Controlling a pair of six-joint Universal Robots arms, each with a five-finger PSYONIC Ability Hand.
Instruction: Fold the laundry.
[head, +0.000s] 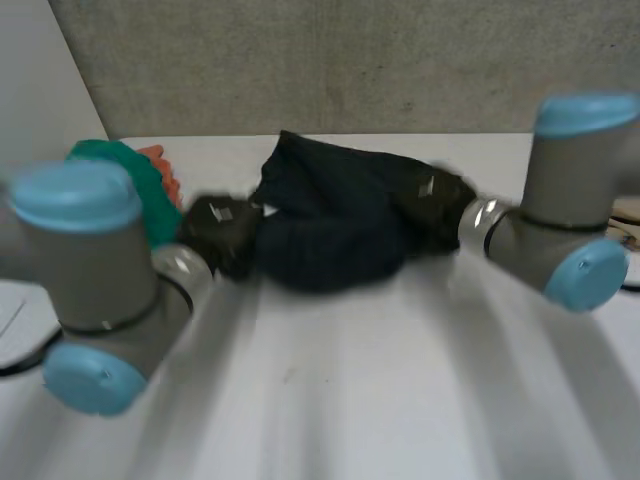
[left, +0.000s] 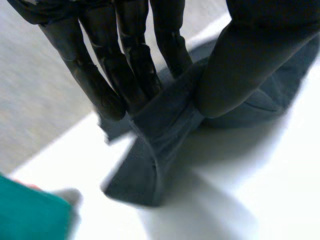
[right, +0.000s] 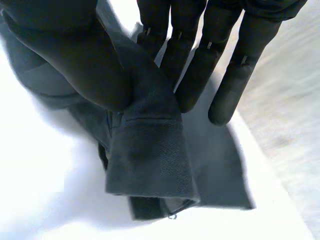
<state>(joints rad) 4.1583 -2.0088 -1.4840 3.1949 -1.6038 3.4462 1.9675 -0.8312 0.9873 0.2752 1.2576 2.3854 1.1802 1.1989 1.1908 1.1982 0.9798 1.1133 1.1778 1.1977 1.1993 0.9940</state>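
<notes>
Head view: dark navy garment (head: 335, 225) lies bunched at 12 o'clock on the white table (head: 350, 400). Left hand (head: 220, 232) is at its 9 o'clock end, right hand (head: 435, 205) at its 3 o'clock end. In the wrist views each pinches a cloth edge between thumb and fingers, probably to pull the garment flat before folding. Green cloth (head: 140, 175) sits at 10 o'clock.

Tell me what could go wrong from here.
The dark garment is bunched between the hands; pulling apart may leave twisted layers rather than a flat spread.
The right hand pinches only a hemmed edge, the left hand a narrow fold; either might slip.
The green cloth lies close by the left arm and could get dragged.
</notes>
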